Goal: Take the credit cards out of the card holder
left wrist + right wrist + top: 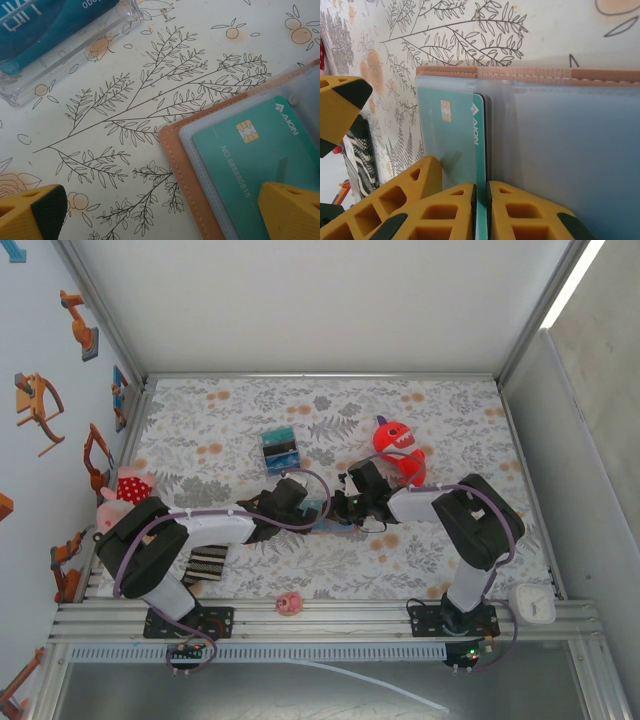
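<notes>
Your right tool sits nearest the lens, its jaws pinched almost shut on the edge of the green credit card. The card sits in a clear sleeve of the card holder, which lies open and flat near the middle of the table. Your left tool hangs over the holder's edge, jaws spread wide, gripping nothing. A clear case lies nearer the table's far edge.

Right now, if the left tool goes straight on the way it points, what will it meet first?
Probably the floral tablecloth, just beside the card holder. The open left tool straddles that edge, so one finger may land on the green card; depth is unclear.
</notes>
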